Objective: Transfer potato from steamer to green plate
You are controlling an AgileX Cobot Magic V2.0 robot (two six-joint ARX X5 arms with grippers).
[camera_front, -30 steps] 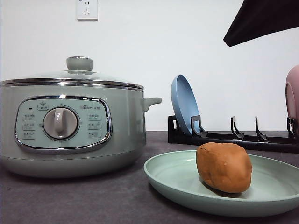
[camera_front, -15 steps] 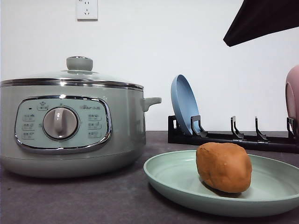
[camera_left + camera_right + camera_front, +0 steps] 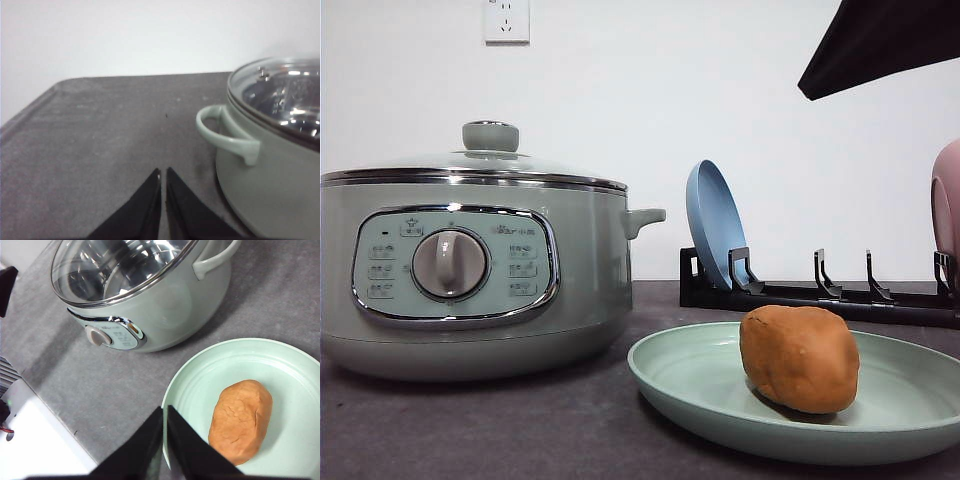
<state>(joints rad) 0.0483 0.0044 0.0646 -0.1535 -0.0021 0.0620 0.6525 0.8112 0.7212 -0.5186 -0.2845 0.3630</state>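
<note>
The potato [image 3: 799,358] lies on its side in the green plate [image 3: 680,385], just right of the steamer [image 3: 470,270] on the dark table [image 3: 520,430], a placement that suggests the transfer is already made. The steamer's glass lid [image 3: 485,160] sits closed on its rim, knob up, so the pot reads as finished with. The plate stands close beside the pot, near but apart, a short carry from one to the other. Behind it a blue plate [image 3: 715,225] stands on edge in a black dish rack [image 3: 820,295], kept upright by the rack's prongs.

In the right wrist view the right gripper [image 3: 164,412] hangs above the plate's near rim, its jaws pressed together and empty, clear of the potato. In the left wrist view the left gripper [image 3: 163,175] hangs low over bare table beside the steamer's side handle [image 3: 222,132], its jaws likewise pressed together on nothing.

Against the front view of half a second and a second ago, nothing differs: potato, plate, steamer and rack lie exactly as they did.
</note>
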